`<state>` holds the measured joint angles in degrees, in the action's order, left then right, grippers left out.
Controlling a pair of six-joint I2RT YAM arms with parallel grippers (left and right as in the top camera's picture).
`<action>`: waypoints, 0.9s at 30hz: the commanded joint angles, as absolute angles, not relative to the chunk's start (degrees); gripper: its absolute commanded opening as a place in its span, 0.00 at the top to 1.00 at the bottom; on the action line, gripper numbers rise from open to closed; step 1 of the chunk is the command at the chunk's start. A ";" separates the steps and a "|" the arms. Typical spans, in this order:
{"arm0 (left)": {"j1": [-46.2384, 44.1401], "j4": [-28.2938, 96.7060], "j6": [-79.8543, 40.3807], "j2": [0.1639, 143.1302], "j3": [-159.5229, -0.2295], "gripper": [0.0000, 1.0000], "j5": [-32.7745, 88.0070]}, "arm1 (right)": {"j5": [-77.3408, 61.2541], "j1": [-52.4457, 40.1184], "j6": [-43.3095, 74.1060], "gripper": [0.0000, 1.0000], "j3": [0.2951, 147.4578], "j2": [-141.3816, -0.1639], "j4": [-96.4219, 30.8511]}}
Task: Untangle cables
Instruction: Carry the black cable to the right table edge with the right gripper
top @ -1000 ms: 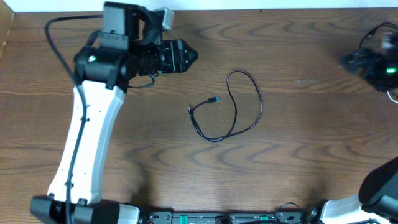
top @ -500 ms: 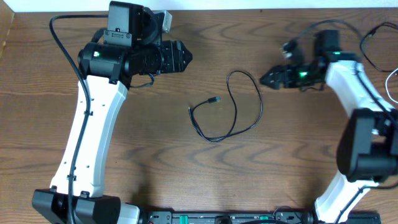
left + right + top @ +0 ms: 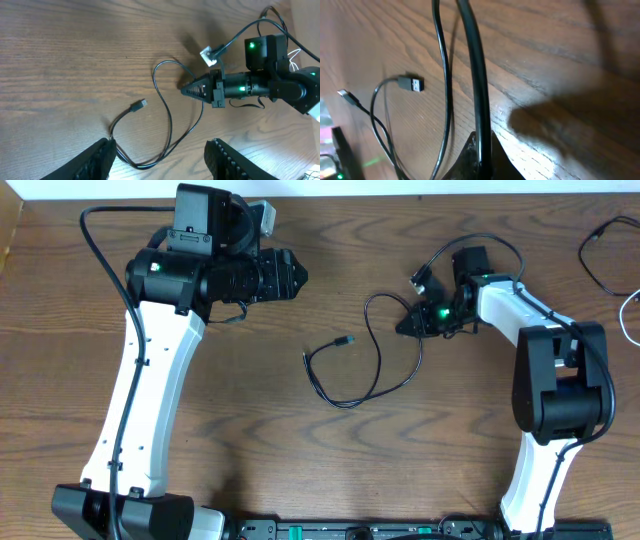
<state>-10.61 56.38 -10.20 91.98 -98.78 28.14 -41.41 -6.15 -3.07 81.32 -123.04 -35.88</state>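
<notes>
Brown wood-grain worktop point(image 3: 450, 460) carries one loose loop of black cable point(image 3: 345, 406), lying between the two arms. The right tool point(image 3: 403, 327) is pinched shut at the loop's right-hand bend. The cord seems to sit between its tips, though the wrist view is too close to be sure. The left tool point(image 3: 298, 275) stands wide and empty at upper left, well apart from the loop. A white cable point(image 3: 631, 322) shows only as a sliver at the far right edge, apart from the black one.

The biggest risk is a quick pull by the right arm: with nothing pinning the far end, the whole limp loop would likely slide across the wood instead of opening. Next, so thin a cord may slip from the closed tips. Smallest, the USB plug point(image 3: 346, 340), lying near an inner strand, could snag there and tighten the tangle.
</notes>
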 commanded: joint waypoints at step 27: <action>-10.33 59.09 -8.99 91.31 -98.45 0.37 27.77 | -25.71 20.62 10.24 0.99 103.55 -81.54 -53.01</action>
<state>-10.61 58.78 -10.20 91.98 -98.78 28.12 -30.65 15.00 10.24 99.61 -82.56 -51.68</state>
